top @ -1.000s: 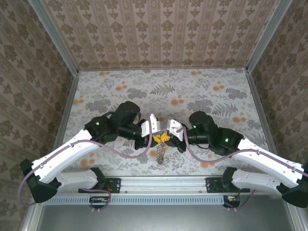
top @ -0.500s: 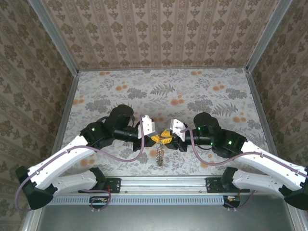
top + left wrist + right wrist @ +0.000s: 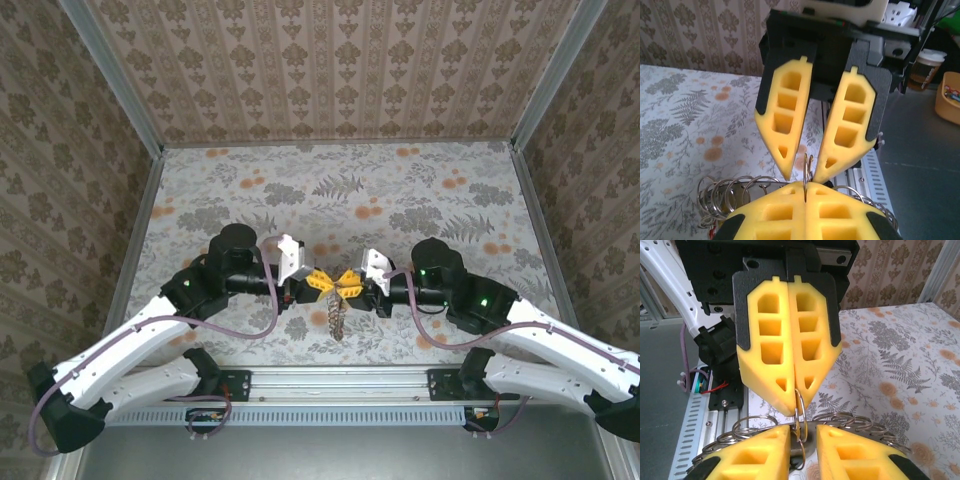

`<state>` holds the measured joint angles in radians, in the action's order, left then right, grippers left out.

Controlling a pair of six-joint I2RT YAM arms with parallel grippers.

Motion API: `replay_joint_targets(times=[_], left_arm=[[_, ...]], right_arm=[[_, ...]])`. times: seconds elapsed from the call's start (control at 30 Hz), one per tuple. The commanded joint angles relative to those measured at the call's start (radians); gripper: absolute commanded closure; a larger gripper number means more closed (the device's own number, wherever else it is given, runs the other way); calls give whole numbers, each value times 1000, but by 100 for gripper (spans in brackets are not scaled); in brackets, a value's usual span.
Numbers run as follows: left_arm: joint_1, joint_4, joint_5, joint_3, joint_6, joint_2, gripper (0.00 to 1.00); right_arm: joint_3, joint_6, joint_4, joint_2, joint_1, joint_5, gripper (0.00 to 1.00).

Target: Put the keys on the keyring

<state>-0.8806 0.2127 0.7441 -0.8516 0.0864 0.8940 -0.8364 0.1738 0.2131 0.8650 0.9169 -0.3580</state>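
The keyring [image 3: 337, 318] is hanging as a floppy string of wire loops over the middle of the table's [image 3: 420, 190] near edge; whether its lower end is touching the floral cloth cannot be told. The left gripper [image 3: 323, 284] is pinching the top loop, its yellow fingers [image 3: 767, 340] pressing flat together on the thin wire. The right gripper [image 3: 351, 284] is meeting it tip to tip, its fingers [image 3: 847, 125] standing slightly parted on either side of that same loop. Both arms are reaching inward from the near edge.
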Motion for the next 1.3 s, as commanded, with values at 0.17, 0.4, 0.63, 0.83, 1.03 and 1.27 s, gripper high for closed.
replay_joint_targets(times=[0.17,0.4,0.63,0.83,1.03,1.27], left_arm=[[7,-200,61,15,-63,-5,100],[8,-246,66,36,-88,2,100],[-24,292,-63,-203,131,73,89],[-85,595,-258,-394,283,170,73],[-94,603,-266,-429,314,212,73],[-95,590,-256,-432,315,224,71]], right_arm=[[12,-10,-35,-6,4,-39,81],[16,-25,-53,-25,5,27,100],[-79,14,95,9,-4,142,100],[-148,48,185,68,-1,164,100],[-176,76,201,61,7,116,100],[-184,72,212,75,12,90,100]])
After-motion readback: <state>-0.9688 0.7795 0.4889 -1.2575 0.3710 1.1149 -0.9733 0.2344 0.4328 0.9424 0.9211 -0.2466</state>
